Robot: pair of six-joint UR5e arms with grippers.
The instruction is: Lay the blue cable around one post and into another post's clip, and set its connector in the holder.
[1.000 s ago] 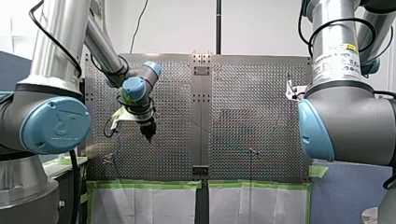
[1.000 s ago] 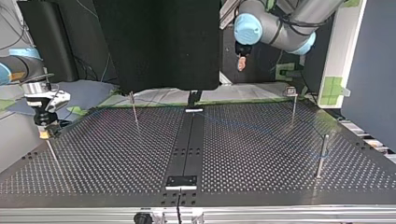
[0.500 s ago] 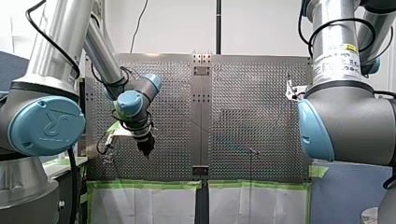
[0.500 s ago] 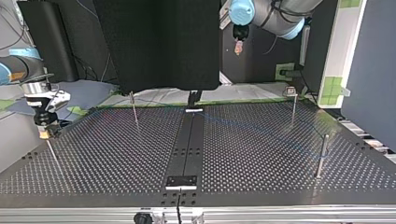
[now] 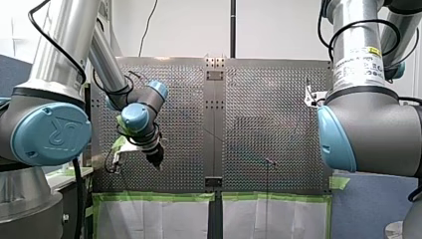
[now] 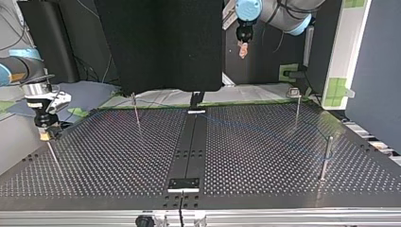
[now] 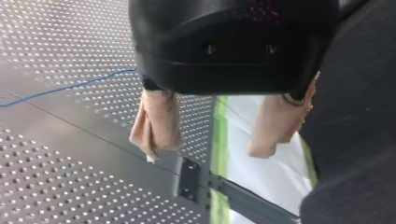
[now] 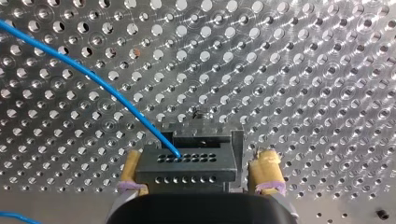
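**Two grippers, well apart: one at the holder, one hanging empty**

At the holder: the right gripper (image 8: 199, 157) stands over the connector (image 8: 184, 163), with yellow pads (image 8: 267, 169) on either side of it. One pad lies against the connector's end. The other stands just clear of the holder (image 8: 238, 140) wall, so the fingers read as spread, not clamped. The connector sits in the holder on the perforated table (image 8: 303, 70). The blue cable (image 8: 107, 89) enters the connector's upper row of holes and curves away over the plate.

Off the work: the left gripper (image 7: 204, 154) hangs above the table, its beige pads (image 7: 156, 123) wide apart with nothing between them. The cable runs across the plate beyond its fingers.

Top view: a faint blue line crosses the table toward the near post (image 6: 326, 158) at the view's right. Whether the cable goes around that post cannot be told.
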